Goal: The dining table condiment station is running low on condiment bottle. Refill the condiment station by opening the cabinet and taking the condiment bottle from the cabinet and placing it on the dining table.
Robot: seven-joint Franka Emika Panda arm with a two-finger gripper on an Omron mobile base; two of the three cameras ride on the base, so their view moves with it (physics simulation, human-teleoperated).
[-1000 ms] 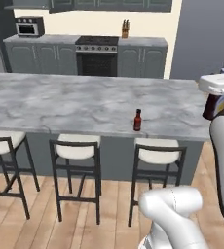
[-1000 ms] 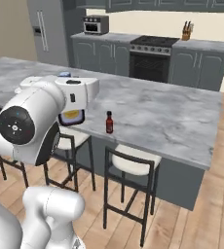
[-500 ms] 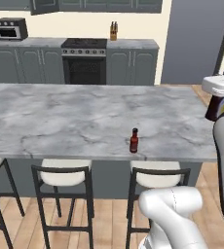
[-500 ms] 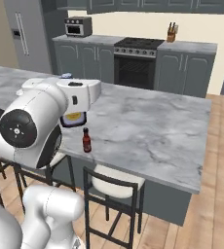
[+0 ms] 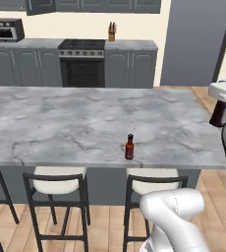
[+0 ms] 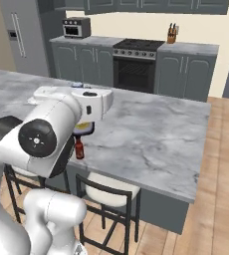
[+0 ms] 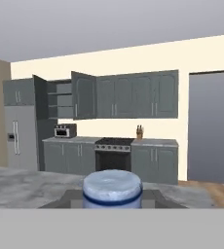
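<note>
A small squat dark maroon condiment bottle (image 5: 219,113) with a lilac cap (image 7: 112,187) hangs in the air at the right end of the long marble-topped dining table (image 5: 61,123), carried upright under the white hand of the robot arm. In the hand view the gripper (image 7: 112,198) has its two dark fingers (image 7: 67,198) clenched on the bottle, one on each side just below the cap. Held upright like this, the bottle seems ready to be lowered straight onto its base.

Near the table's front edge stands a slimmer red-brown bottle with a black cap (image 5: 129,146), well apart from the carried one; it likely marks the condiment station to refill.

Across the kitchen, the dark grey wall cabinet (image 7: 60,99) stands with both doors swung open, shelves showing. Below it are a small toaster oven (image 7: 65,130), a black range (image 5: 82,61) and a wooden knife block (image 5: 112,32) on the far worktop.
</note>
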